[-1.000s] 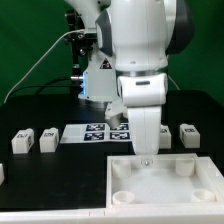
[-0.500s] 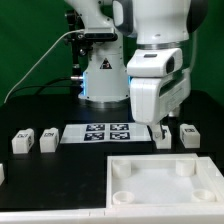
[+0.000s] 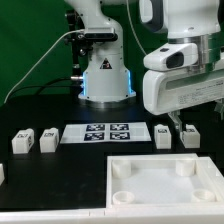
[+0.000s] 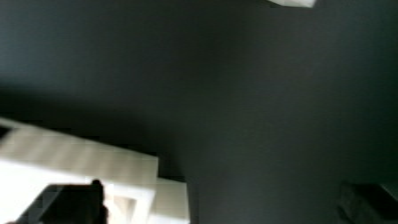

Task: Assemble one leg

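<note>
Several small white legs stand in a row on the black table. Two are at the exterior view's left (image 3: pixel 22 143) (image 3: pixel 47 140) and two at its right (image 3: pixel 165 135) (image 3: pixel 190 135). My gripper (image 3: pixel 180 122) hangs in front of the two right legs, touching neither. In the wrist view my gripper (image 4: pixel 222 198) is open, its dark fingers (image 4: pixel 71 202) far apart with mostly black table between them. A blurred white part (image 4: pixel 80 160) lies beside one finger; I cannot tell which part it is.
The large white tray (image 3: pixel 150 187) with round corner sockets lies at the front. The marker board (image 3: pixel 105 132) lies flat between the two pairs of legs. The robot base (image 3: pixel 103 75) stands behind it. A small white part (image 3: pixel 2 172) sits at the far left edge.
The arm has risen from over the tray's back edge and swung to the exterior view's right, and now hangs in front of the right pair of legs. No part has moved.
</note>
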Action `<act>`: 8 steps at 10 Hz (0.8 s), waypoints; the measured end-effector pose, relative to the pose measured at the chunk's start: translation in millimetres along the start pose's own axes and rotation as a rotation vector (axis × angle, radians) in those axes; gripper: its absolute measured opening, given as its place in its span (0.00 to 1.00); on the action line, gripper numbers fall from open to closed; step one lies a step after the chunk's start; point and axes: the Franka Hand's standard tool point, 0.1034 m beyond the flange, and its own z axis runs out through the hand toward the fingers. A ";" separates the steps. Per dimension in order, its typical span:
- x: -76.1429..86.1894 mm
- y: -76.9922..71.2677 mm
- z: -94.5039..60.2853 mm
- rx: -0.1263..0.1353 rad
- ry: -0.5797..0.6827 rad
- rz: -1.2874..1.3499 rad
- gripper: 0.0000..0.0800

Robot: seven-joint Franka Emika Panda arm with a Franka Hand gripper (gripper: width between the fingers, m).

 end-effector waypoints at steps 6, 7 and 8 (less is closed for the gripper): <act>-36.2 -20.1 19.5 0.035 -0.311 0.313 0.81; -31.1 -21.7 23.8 0.022 -0.326 0.271 0.81; -41.5 -22.9 22.1 0.033 -0.446 0.263 0.81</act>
